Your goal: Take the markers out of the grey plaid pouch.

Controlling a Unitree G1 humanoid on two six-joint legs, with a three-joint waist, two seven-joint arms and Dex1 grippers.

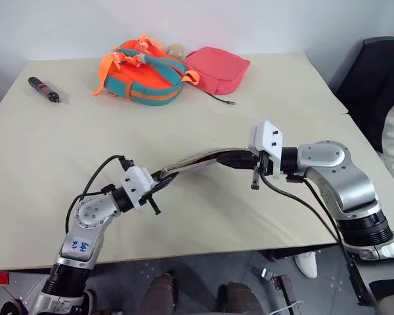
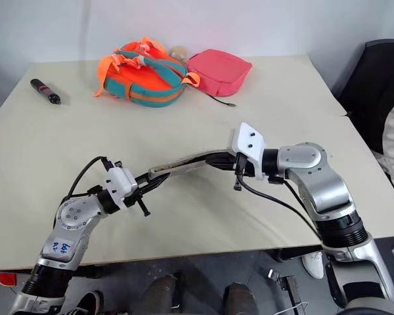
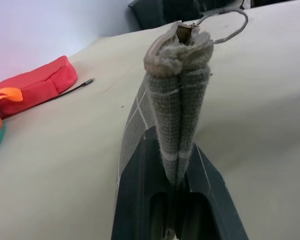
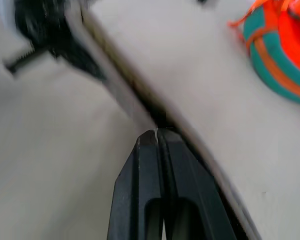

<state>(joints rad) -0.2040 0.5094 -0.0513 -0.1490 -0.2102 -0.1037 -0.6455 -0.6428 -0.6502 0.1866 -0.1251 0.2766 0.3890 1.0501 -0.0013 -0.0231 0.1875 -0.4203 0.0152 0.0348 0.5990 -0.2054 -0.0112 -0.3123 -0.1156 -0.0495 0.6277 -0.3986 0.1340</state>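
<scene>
Left wrist view: left gripper [image 3: 176, 192] clamps the grey plaid pouch [image 3: 177, 100] end; right gripper [image 4: 157, 137] pinched closed at its edge — zipper's open, fabric could slip.

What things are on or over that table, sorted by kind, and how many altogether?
Pouches: 2, the grey plaid pouch held up by both grippers and a pink pouch
Backpacks: 1, orange and teal
Pen-like tools: 1, black and red
Total: 4
</scene>
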